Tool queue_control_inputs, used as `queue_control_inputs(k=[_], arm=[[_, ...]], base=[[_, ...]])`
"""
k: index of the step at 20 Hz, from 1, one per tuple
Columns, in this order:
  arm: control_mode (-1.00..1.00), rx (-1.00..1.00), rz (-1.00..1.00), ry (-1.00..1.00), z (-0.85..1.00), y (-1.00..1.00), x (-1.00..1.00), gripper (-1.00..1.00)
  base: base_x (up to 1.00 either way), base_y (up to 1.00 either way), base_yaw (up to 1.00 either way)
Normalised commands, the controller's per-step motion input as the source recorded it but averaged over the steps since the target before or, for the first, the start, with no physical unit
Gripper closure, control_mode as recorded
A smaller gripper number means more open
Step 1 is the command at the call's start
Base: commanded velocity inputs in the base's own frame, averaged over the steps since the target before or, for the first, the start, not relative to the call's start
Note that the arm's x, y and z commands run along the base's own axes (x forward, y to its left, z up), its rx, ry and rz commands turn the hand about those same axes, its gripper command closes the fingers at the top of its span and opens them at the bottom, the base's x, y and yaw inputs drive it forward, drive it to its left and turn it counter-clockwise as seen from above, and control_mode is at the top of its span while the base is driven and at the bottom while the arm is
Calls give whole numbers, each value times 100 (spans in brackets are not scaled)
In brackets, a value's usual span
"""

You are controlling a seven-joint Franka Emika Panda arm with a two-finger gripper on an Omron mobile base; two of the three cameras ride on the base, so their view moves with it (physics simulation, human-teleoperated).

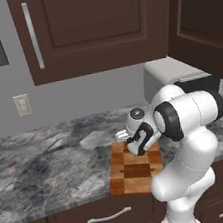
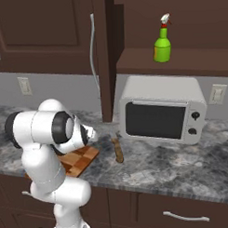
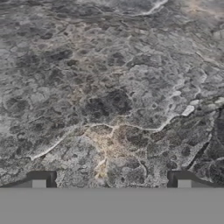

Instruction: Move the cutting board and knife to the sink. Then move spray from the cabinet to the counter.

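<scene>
The checkered wooden cutting board lies at the counter's front edge, partly under my arm, and also shows as the cutting board. To its right the slim brown knife rests on the counter. My gripper hovers over bare grey marbled counter, jaws wide open with nothing between them. The gripper hangs just past the board's far left corner. The green spray stands upright on a shelf of the open cabinet. The sink is out of view.
A white microwave stands on the counter right of the knife, below the spray's shelf. The cabinet's open door with its long silver handle juts out left of the shelf. A shut wall cabinet hangs above. Drawers sit below.
</scene>
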Motion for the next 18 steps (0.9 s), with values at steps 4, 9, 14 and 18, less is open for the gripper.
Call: queue_control_inputs(k=[4, 9, 14, 18], arm=[[-100, 0, 0, 0, -3, 0, -16, -100], [-100, 0, -9, -8, 60, 3, 21, -100], [-100, 0, -6, -26, 94, 0, 47, -100], [-100, 0, 0, -9, 96, 2, -32, -100]], base=[[0, 0, 0], [0, 0, 0], [0, 0, 0], [0, 0, 0]])
